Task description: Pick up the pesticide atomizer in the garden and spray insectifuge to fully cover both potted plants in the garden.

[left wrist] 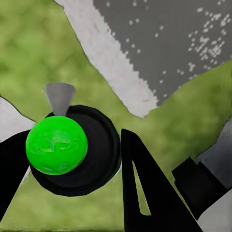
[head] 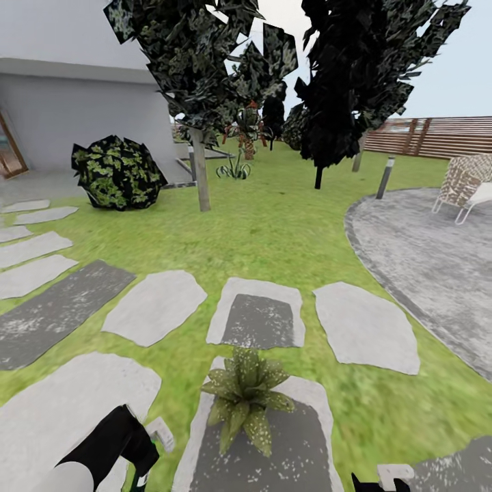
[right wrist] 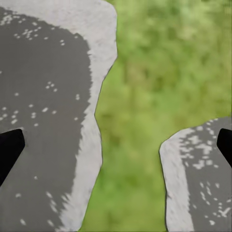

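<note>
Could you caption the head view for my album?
A speckled potted plant on a stepping stone, left end effector beside it.

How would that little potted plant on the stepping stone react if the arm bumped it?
The potted plant would probably tip or slide: its leaf rosette spreads wide and hides its pot, and the stepping stone under it looks flat. The pointed leaves would likely flex rather than snap.

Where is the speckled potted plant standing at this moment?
In the head view, the small rosette of pointed, pale-speckled green leaves stands low and near centre on a flat grey stepping stone, between both end effectors.
</note>
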Robot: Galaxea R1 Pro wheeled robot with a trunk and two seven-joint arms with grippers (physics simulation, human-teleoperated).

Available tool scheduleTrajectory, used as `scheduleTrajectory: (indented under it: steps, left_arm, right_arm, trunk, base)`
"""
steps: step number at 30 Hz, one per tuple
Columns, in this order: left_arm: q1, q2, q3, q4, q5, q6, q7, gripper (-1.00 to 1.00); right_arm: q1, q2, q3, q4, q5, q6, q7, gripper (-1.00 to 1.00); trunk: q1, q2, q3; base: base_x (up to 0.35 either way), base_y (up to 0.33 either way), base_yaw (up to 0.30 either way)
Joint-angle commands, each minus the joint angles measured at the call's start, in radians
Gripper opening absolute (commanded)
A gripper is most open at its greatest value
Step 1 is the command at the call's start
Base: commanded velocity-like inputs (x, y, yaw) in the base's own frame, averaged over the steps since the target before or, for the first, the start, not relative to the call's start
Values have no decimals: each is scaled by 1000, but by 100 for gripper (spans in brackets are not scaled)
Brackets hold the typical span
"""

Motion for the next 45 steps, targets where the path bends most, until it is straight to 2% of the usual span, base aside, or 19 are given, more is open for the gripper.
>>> scheduleTrajectory:
  steps: [1,9,21,45]
  left_arm:
    - [0,-1,3,-2,-4,6,-6,-100]
    - [0,-2,3,-3,-4,6,-5,-100]
    - [0,-2,4,-3,-4,6,-5,-100]
    - [-1,-3,2,-3,-4,6,-5,-100]
  right_arm:
    - [-1,0,-9,0,2,-3,8,100]
    - [-1,0,-8,-1,2,-3,8,100]
    - [-1,0,-8,0,2,-3,7,100]
    - [-1,0,-8,0,2,-3,8,100]
  trunk:
    - [0,0,-1]
    - [0,0,-1]
    - [0,0,-1]
    - [0,0,-1]
  base:
    - [0,0,277]
    - [7,-5,115]
    - [198,-172,16]
    - [13,-247,267]
